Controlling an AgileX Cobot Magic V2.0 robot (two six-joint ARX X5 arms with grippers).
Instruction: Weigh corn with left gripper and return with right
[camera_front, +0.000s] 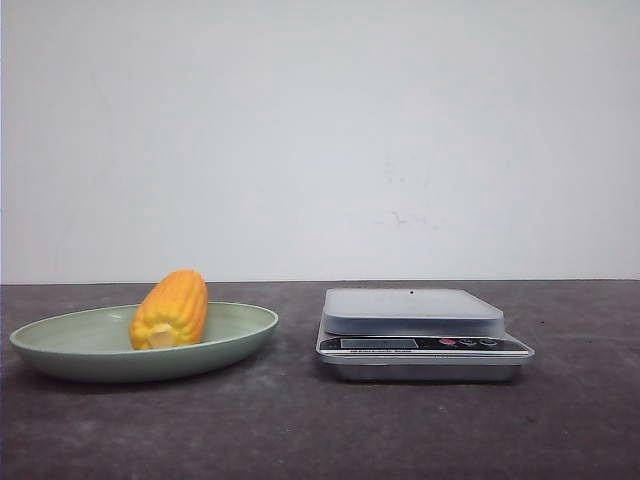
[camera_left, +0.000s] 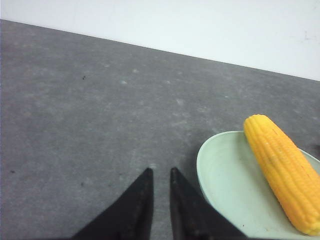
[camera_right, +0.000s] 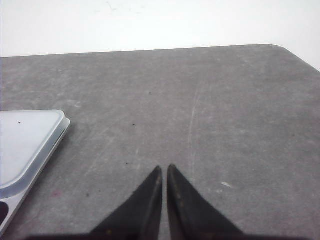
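The corn (camera_front: 170, 310) is a stubby yellow-orange cob lying in a pale green plate (camera_front: 60, 345) at the left of the table, its pale cut end toward me. In the left wrist view the corn (camera_left: 282, 172) lies in the plate (camera_left: 220, 175), well to the right of my left gripper (camera_left: 160, 170). That gripper hangs over bare table, empty, its black fingers nearly together with only a narrow gap. My right gripper (camera_right: 164, 167) is shut and empty over bare table, to the right of the scale (camera_right: 25, 145). Neither gripper shows in the front view.
A silver digital kitchen scale (camera_front: 420, 330) with a flat grey platform stands right of the plate, nothing on it. The dark grey table (camera_front: 300, 420) ends at a white wall behind. Its rounded far right corner (camera_right: 280, 47) shows in the right wrist view.
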